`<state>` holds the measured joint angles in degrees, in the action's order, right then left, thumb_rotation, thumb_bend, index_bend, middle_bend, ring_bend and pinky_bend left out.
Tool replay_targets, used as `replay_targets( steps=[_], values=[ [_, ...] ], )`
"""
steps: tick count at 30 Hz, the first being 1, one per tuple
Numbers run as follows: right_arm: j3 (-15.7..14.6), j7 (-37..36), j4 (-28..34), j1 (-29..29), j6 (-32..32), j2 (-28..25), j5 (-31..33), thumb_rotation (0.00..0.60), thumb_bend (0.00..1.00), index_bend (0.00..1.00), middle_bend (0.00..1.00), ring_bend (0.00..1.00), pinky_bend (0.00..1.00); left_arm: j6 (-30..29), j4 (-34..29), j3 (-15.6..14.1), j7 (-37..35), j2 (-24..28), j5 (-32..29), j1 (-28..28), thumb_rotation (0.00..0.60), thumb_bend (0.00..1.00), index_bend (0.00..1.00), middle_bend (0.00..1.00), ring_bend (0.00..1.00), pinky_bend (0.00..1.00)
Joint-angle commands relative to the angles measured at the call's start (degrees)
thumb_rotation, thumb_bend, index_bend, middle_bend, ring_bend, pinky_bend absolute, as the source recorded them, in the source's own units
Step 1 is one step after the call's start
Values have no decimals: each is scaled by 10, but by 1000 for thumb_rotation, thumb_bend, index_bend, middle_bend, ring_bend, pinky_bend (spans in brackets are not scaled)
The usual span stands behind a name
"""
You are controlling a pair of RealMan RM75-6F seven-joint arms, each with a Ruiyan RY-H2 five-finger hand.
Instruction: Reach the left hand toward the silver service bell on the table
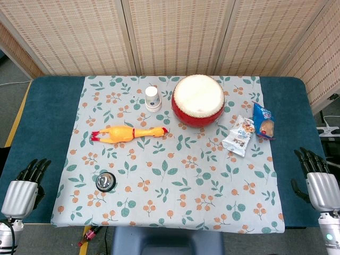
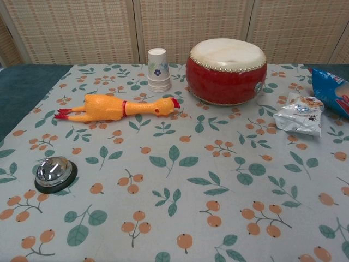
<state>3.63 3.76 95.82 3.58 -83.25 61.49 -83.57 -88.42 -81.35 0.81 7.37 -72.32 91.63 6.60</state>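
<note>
The silver service bell point(image 1: 105, 181) point(image 2: 55, 173), a chrome dome on a black base, sits on the leaf-patterned cloth near the table's front left. My left hand point(image 1: 25, 187) hangs at the table's left front corner, well to the left of the bell, with its fingers apart and nothing in it. At the right front edge, my right hand point(image 1: 317, 178) also holds nothing, fingers spread. Neither hand shows in the chest view.
A yellow rubber chicken point(image 1: 129, 133) point(image 2: 114, 107) lies behind the bell. Further back stand a paper cup stack point(image 1: 153, 99) point(image 2: 158, 70) and a red drum point(image 1: 198, 100) point(image 2: 227, 70). Two snack packets point(image 1: 240, 136) point(image 1: 264, 121) lie at the right.
</note>
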Motion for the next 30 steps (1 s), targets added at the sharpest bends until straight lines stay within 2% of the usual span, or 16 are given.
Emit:
replay_targets(
  steps=[1,4,9,17,25,30],
  values=[
    [-1,1,0,0,0,0,-1,600,381,0,0,0,92,1,0,0,0,0,0,0,600,1000,75,113,86,270],
    [-2,0,0,-1,-1,-1,-3,600,381,0,0,0,92,3,-2,-2,-3,1,1,1,600,1000,53,108,80,226],
    [-1,-1,1,0,-1,-1,-1,600,381,0,0,0,92,32,-15,-14,-35,6,5,10,600,1000,0,6,0,162],
    [-2,2,3,-5,-10,1,-4,600,381,0,0,0,92,52,-4,-15,-45,-22,25,33,600,1000,0,0,0,122],
    [2,0,3,-1,0,-2,6,600,381,0,0,0,92,93,0,-10,-58,-91,32,70,600,1000,0,0,0,108],
    [-2,-5,4,-1,3,-6,1,600,381,0,0,0,92,105,52,-16,-79,-168,44,86,600,1000,0,0,0,99]
  ],
)
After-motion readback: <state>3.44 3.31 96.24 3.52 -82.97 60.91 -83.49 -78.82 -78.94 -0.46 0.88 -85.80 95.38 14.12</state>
